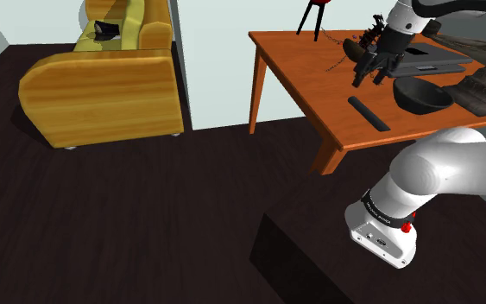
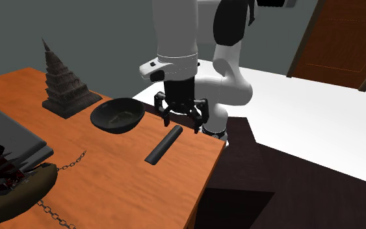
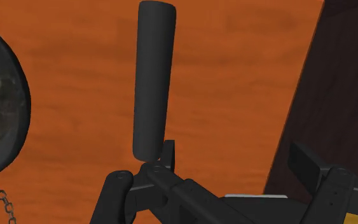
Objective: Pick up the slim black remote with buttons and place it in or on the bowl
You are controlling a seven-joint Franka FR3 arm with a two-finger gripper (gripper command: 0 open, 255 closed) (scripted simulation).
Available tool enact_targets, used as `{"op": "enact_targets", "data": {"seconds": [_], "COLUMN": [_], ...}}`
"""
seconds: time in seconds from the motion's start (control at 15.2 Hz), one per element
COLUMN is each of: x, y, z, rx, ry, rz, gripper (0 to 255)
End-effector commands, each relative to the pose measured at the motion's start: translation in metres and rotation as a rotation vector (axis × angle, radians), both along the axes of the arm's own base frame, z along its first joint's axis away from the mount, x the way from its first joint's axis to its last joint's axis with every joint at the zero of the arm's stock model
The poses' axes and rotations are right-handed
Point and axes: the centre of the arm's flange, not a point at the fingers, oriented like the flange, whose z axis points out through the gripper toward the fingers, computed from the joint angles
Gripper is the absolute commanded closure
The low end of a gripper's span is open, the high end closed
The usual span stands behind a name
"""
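Claw state: the claw point(image 2: 183, 119) was open, with its two black fingers apart and nothing between them.
Claw position: it hung in the air above the surface point(image 2: 110, 179), pointing down, close to the surface's edge on the stand's side.
Remote: the slim black remote point(image 2: 164, 144) lay flat on the surface, below the claw and a little ahead of it. Its nearer end was almost under the fingers and its length ran away from the claw. The claw did not touch it.
Buttons: I could not make out any buttons, because the remote was drawn plain and dark.
Bowl: the dark bowl point(image 2: 117, 117) stood upright on the surface, to one side of the claw and beyond the remote. It was near the remote but apart from it, and it seemed to be empty.
Farther things: a chain point(image 2: 71, 161) lay on the surface past the remote, and a tiered tower figure point(image 2: 63, 81) stood behind the bowl.
Step in hand: in my judgement this was the approach, before any grasp.
Next move: it probably called for moving the claw forward over the middle of the remote. The fingers would need to be across its narrow width before the claw came down and closed.
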Motion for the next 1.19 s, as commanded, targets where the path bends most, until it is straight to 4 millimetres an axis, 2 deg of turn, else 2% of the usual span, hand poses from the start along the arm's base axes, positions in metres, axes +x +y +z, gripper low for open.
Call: {"op": "enact_targets", "data": {"seconds": [0.0, 0.4, 0.86, 1.12], "x": [-0.013, -0.055, -0.054, -0.054], "y": [-0.017, -0.062, -0.060, -0.059], "z": [-0.019, -0.068, -0.105, -0.108], "rx": [0.011, 0.044, 0.044, 0.044], "ry": [0.011, 0.042, 0.042, 0.042], "rz": [-0.050, -0.197, -0.197, -0.197], "gripper": [0, 0, 0, 0]}}
